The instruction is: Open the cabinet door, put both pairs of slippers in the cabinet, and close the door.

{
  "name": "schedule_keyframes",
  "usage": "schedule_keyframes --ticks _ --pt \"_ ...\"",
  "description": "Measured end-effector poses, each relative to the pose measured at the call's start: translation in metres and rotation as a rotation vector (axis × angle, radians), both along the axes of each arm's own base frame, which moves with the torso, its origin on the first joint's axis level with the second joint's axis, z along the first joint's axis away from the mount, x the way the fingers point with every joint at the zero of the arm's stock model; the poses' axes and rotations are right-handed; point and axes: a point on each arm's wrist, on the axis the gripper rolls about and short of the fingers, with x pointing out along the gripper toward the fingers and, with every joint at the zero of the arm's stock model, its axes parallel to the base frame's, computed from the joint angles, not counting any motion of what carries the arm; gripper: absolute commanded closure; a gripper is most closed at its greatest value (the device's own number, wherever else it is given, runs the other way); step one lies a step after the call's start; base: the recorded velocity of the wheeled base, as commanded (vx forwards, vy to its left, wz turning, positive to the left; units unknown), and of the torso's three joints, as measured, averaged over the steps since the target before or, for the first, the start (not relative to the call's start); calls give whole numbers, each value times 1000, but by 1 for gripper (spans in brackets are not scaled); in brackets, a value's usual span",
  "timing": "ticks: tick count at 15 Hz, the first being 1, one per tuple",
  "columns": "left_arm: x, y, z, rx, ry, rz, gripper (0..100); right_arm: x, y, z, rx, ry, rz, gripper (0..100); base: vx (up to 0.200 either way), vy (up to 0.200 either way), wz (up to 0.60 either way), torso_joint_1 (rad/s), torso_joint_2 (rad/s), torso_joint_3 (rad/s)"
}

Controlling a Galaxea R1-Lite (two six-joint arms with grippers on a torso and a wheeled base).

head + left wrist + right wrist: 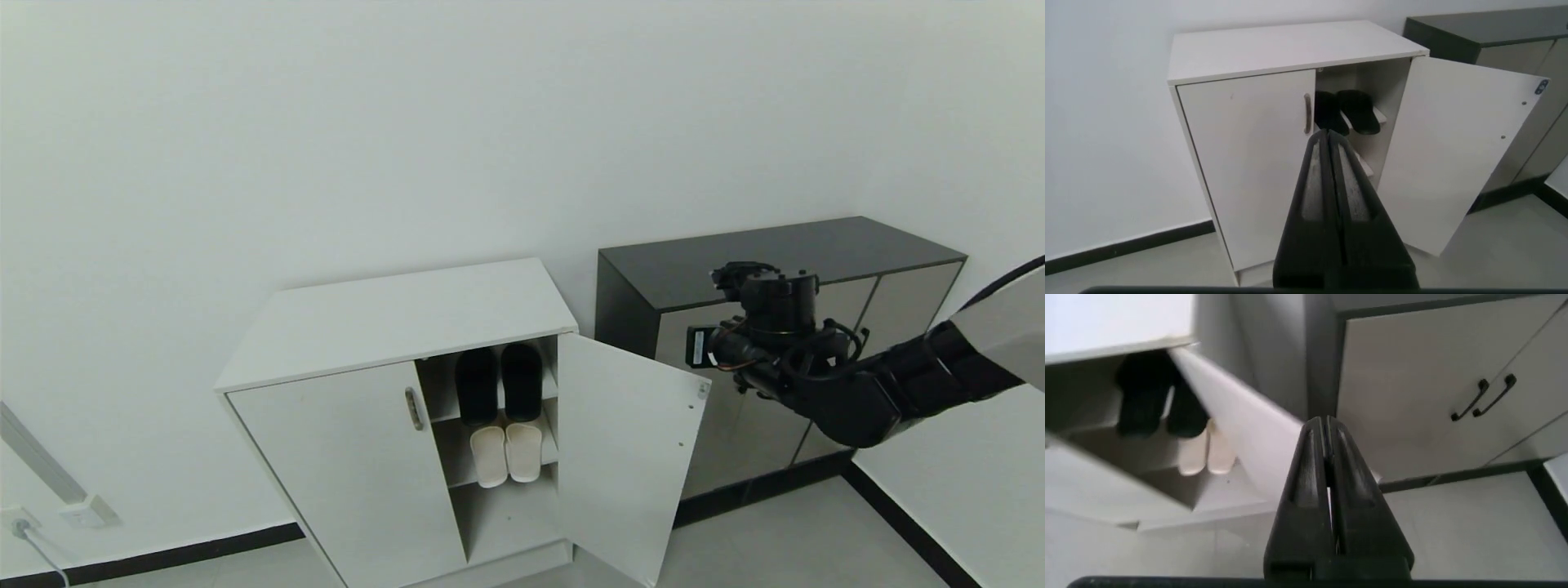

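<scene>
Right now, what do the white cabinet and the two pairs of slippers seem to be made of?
White cabinet: probably laminated board; flat matte panels, thin square edges.
Black slippers: likely foam or rubber; dull, thick soles.
White slippers: seemingly the same; smooth, matte.

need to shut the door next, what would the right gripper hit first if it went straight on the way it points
Probably the free edge of the open white cabinet door; the shut right gripper points about there, depth unclear.
</scene>
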Motion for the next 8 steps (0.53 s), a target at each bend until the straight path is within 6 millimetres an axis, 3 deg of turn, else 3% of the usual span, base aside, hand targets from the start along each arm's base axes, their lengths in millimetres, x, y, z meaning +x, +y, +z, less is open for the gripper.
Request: schedule_keyframes --ticks 3,8 --pt "0 0 0 -1 0 1 100 25 -7 -19 4 20 -29 100 0 0 0 0 0 0" --pt "0 0 0 -1 0 1 100 42 -4 -43 -7 49 -37 100 0 0 0 0 0 0"
